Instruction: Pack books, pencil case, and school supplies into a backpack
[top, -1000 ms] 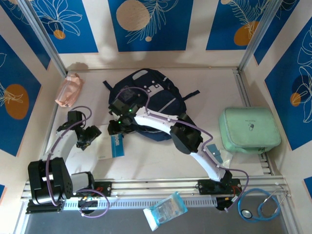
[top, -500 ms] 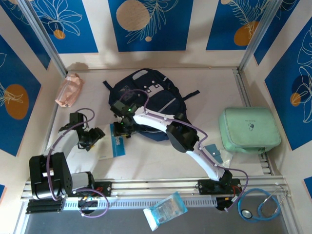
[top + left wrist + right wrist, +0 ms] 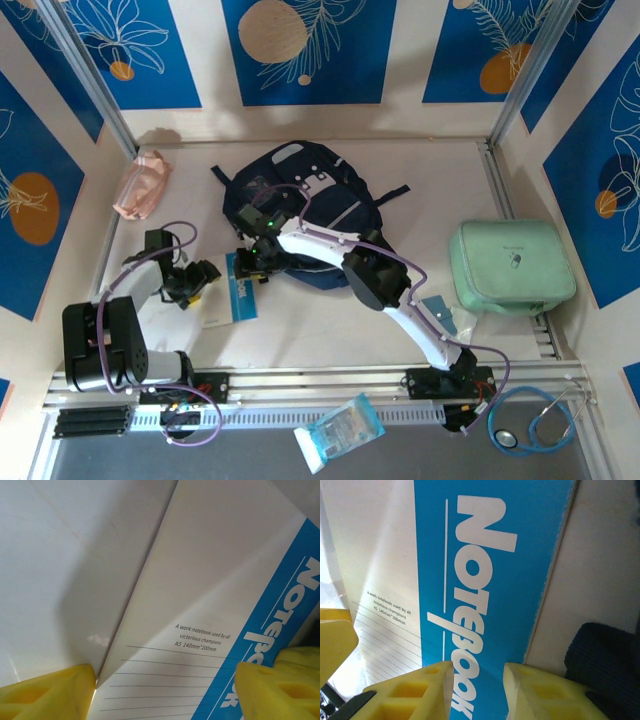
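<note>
**Both grippers down on the notebook, backpack waiting just behind**

Here we are at the front left of the tabletop point(image 3: 330, 335), and the white notebook point(image 3: 238, 298) with its blue band lies flat, close in front of the backpack point(image 3: 320, 195). The left gripper point(image 3: 192, 282) sits at the notebook's left side, and its wrist camera shows the yellow fingers point(image 3: 45, 695) spread wide. One is off the white edge over bare tabletop, the other over the blue band: jaws plainly open, holding nothing.

The right gripper point(image 3: 256, 266) reaches in from the other side, right at the blue spine edge. In its wrist camera the fingers point(image 3: 410, 690) stand a narrow gap apart, and the word "Notebook" runs straight through that gap. So the jaws are part open and not clamped on the cover. Dark navy backpack fabric shows just beyond the notebook's edge at lower right in that same view.

Further off, the pink pencil case point(image 3: 140, 185) lies at the far left corner, well apart from the backpack, and the mint-green case point(image 3: 510, 265) sits out to the right
</note>
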Motion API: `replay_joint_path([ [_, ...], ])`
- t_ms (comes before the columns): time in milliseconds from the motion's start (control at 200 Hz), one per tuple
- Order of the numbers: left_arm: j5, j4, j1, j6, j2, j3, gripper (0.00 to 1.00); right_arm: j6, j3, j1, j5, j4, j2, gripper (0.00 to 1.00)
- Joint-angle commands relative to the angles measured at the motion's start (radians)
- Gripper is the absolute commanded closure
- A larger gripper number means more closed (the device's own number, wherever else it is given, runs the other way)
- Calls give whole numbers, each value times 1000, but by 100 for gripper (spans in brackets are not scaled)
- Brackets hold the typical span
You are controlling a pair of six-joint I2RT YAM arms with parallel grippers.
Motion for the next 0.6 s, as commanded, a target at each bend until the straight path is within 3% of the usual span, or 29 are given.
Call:
replay_joint_path([
  [0, -47, -40, -4, 30, 22, 15, 24, 11, -40, -5, 6, -26, 20, 65],
  [325, 95, 4, -35, 38, 27, 8, 31, 22, -68, -10, -21, 0, 20, 65],
  [445, 194, 21, -37, 21, -29, 10, 38, 25, -77, -12, -25, 5, 22, 65],
  [595, 228, -24, -37, 15, -101, 17, 47, 33, -85, -17, -23, 12, 22, 65],
])
